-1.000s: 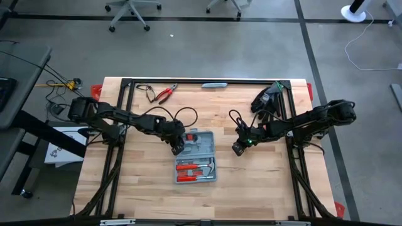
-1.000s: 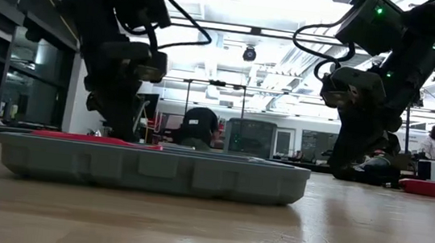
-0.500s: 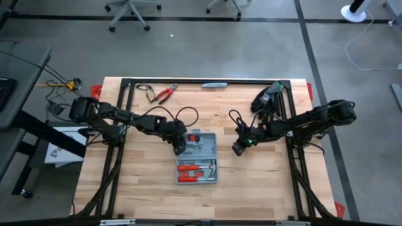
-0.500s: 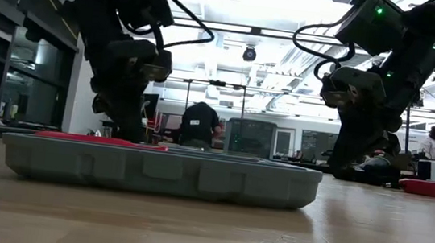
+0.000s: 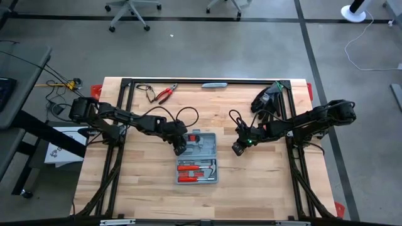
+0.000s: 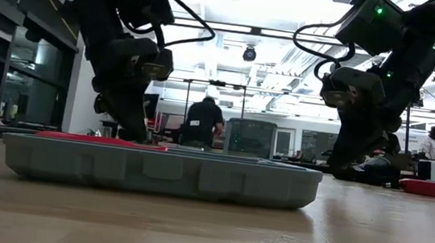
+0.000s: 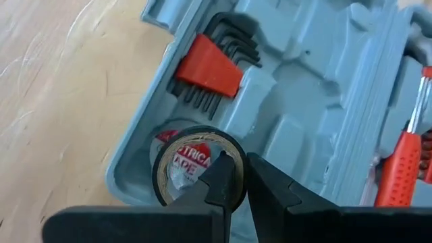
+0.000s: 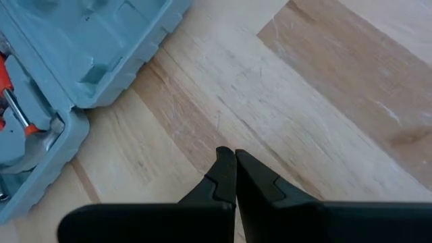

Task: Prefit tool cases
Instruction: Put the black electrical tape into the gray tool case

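At the centre of the high view, your tool case (image 5: 196, 157) lies open on the table (image 5: 264, 182), with red-handled tools (image 5: 195, 169) seated in its lower half and a hex key set (image 7: 214, 67) in place. Your left gripper (image 7: 239, 177) pinches the rim of an electrical tape roll (image 7: 196, 172) over its round slot, not yet released. Your right gripper (image 8: 233, 162) waits closed over bare wood right of the case. Loose pliers (image 5: 164, 94) at upper left probably remain.

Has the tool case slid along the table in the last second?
Yes. In the low view the tool case shifted toward the picture's right, nearer the red thing on the table.
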You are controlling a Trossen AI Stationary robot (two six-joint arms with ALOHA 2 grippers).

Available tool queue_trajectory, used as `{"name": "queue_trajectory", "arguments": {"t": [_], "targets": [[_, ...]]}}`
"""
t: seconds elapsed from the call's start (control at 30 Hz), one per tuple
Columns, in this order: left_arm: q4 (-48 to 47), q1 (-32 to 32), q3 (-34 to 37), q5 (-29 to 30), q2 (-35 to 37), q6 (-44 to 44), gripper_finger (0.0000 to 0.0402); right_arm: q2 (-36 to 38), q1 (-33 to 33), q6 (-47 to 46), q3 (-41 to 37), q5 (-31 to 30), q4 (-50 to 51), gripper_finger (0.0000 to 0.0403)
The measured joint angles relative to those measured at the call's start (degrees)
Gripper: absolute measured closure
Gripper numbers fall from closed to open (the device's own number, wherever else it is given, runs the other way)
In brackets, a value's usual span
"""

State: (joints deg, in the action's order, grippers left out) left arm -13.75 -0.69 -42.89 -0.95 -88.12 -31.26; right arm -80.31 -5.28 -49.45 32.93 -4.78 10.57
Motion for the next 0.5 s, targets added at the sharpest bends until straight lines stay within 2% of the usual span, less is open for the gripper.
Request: {"name": "queue_trajectory", "arguments": {"t": [0.37, 0.5], "targets": [[0.43, 0.02, -0.02, 0.09, -0.01, 0.13, 0.0371, 0.00, -0.02, 0.00, 0.00, -0.88, 0.00, 0.0403], [-0.09, 0.03, -0.02, -0.19, -0.80, -0.10, 0.0356, 0.00, 0.00, 0.00, 0.00, -0.93, 0.00, 0.0403]]}}
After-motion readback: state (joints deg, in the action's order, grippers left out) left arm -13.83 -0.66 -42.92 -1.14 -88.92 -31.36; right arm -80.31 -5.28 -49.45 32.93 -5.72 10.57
